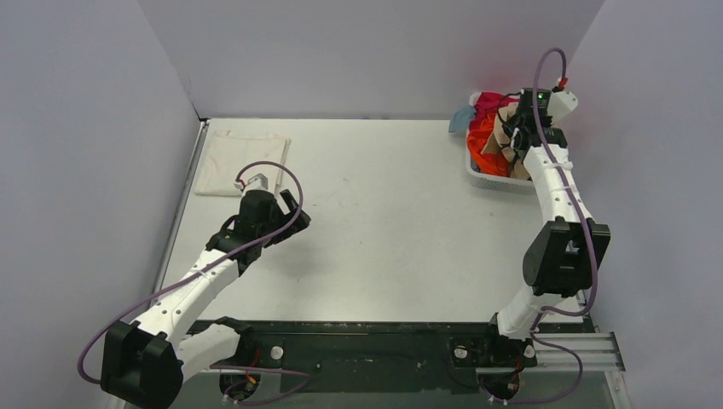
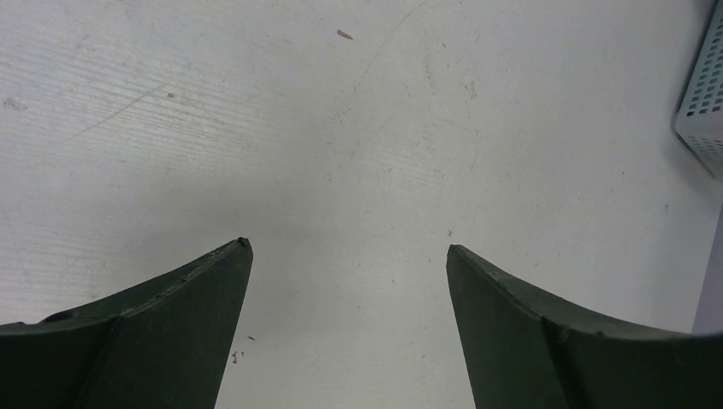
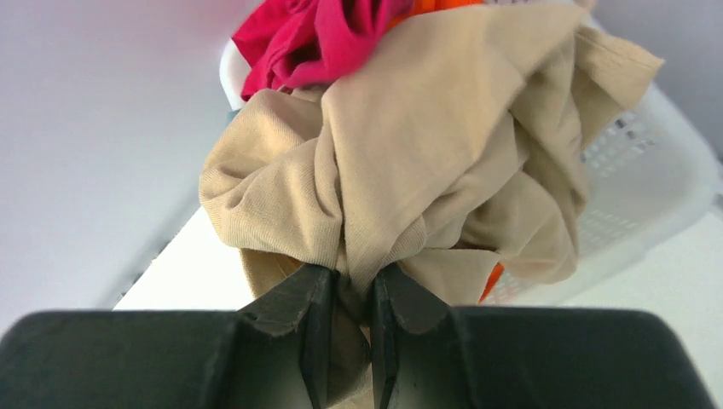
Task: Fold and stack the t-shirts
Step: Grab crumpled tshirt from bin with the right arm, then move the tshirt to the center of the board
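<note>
My right gripper (image 3: 349, 277) is shut on a bunched fold of the tan t-shirt (image 3: 443, 136), which hangs crumpled over the white mesh basket (image 3: 648, 187). A magenta t-shirt (image 3: 307, 38) lies behind it, and an orange one (image 3: 490, 285) peeks out below. From above, the right gripper (image 1: 517, 136) is over the basket (image 1: 490, 179) at the far right, with magenta (image 1: 488, 104), orange (image 1: 482, 141) and teal (image 1: 461, 119) cloth in it. A folded cream-white t-shirt (image 1: 241, 162) lies at the far left. My left gripper (image 1: 286, 204) is open and empty over bare table (image 2: 349, 247).
Grey walls close in the table on the left, back and right. The basket's corner shows at the right edge of the left wrist view (image 2: 703, 102). A dark rail (image 1: 367, 341) with the arm bases runs along the near edge.
</note>
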